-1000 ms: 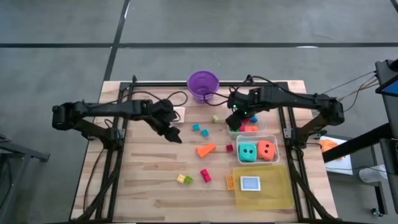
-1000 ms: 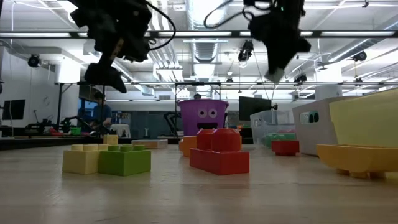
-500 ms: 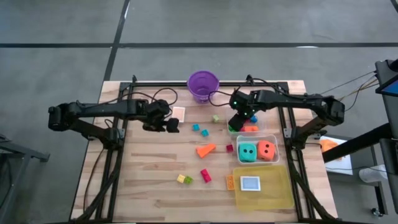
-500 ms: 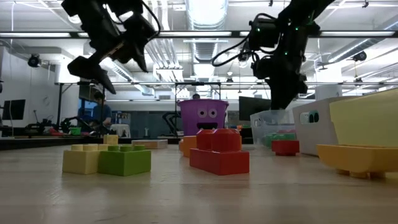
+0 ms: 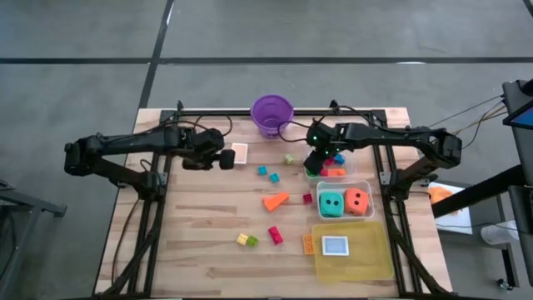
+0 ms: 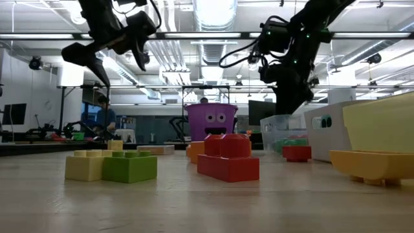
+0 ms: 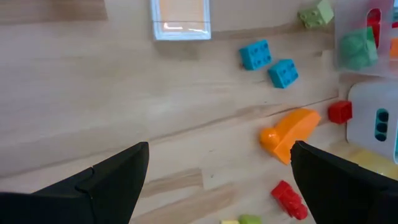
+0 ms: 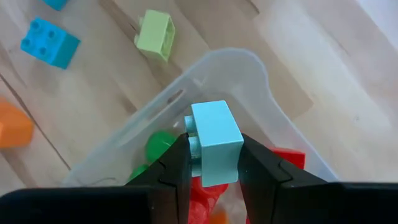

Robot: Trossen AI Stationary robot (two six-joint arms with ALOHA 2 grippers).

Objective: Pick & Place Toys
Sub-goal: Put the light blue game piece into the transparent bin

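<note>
My right gripper (image 8: 213, 163) is shut on a light blue block (image 8: 216, 134) above the small clear tub (image 8: 231, 60), which holds green and red pieces; it also shows in the high view (image 5: 316, 162). My left gripper (image 7: 217, 180) is open and empty above the table's far left part (image 5: 223, 159), beside a small card (image 5: 240, 152). On the table lie two blue blocks (image 5: 267, 173), a light green block (image 5: 288, 158), an orange wedge (image 5: 275, 200), red blocks (image 5: 274, 235) and a yellow-and-green pair (image 5: 246, 240). My right gripper pinches the light blue block by two opposite sides (image 8: 194, 152) between its two fingers. The fingers come from above, slanting down. The block is lifted clear, over the tub's opening.
A purple bucket (image 5: 271, 112) stands at the far edge. A larger clear tub (image 5: 366, 188) holds a teal die (image 5: 331, 203) and an orange die (image 5: 356, 200). A yellow tray (image 5: 371, 260) with a card (image 5: 335, 246) lies near the front right.
My right gripper has gone down toward the small clear tub with the light blue block. My left gripper has risen and gone toward the table's far edge, tipping toward straight down, and stays open.
</note>
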